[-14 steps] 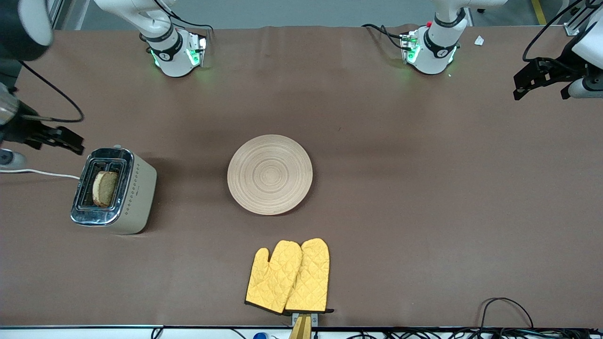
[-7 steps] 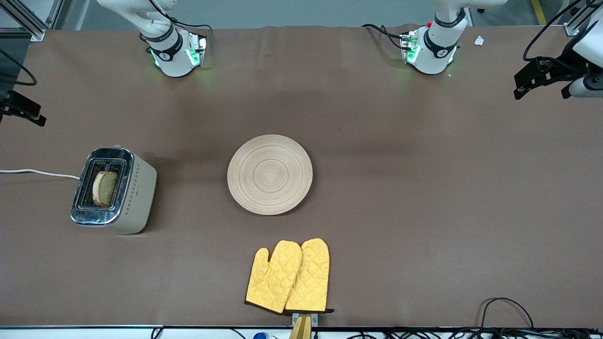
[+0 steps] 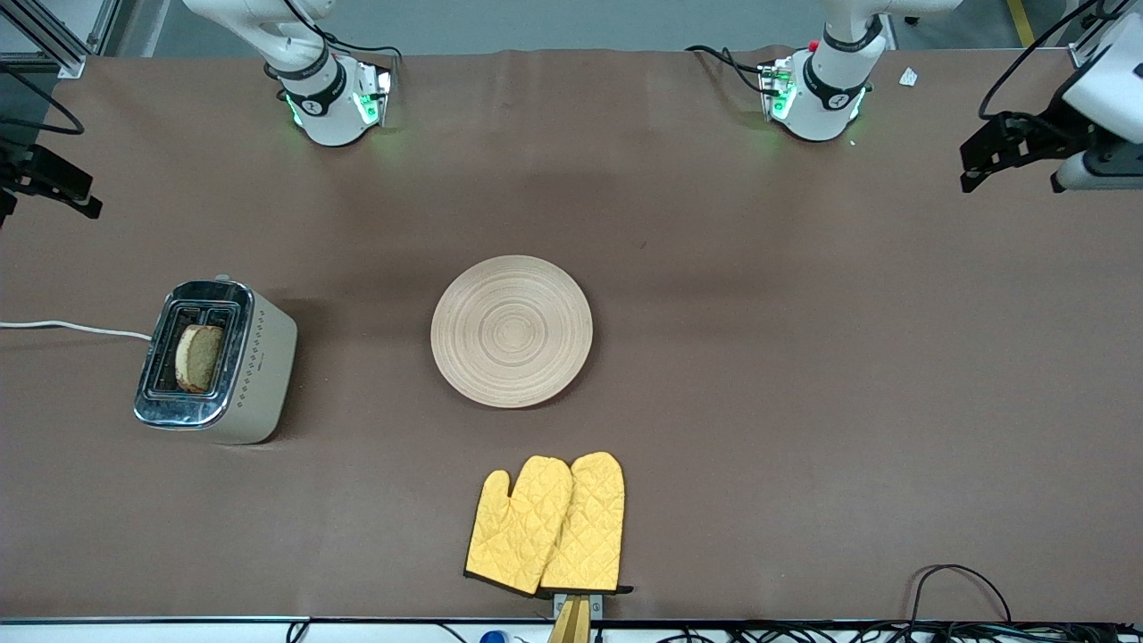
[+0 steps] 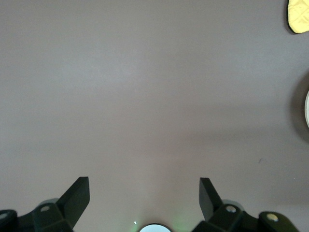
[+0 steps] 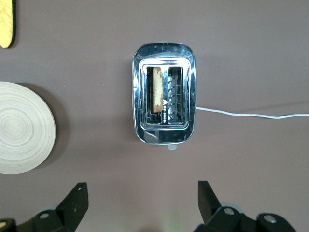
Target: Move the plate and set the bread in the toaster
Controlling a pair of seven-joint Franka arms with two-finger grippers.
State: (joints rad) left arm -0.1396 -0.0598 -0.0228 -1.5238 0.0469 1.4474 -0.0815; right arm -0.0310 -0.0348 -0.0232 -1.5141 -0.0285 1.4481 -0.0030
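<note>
The bread point(image 3: 198, 358) stands in a slot of the toaster point(image 3: 214, 362), soft and crumbly, best pinched at its top crust. The plate point(image 3: 511, 330), stiff, light and rim-grippable, lies mid-table. The left gripper point(image 4: 144, 195) and the right gripper point(image 5: 142, 198) hang spread and empty over the table's ends.

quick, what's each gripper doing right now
Left gripper: open, empty, over bare table at the left arm's end.
Right gripper: open, empty, up near the toaster.
</note>
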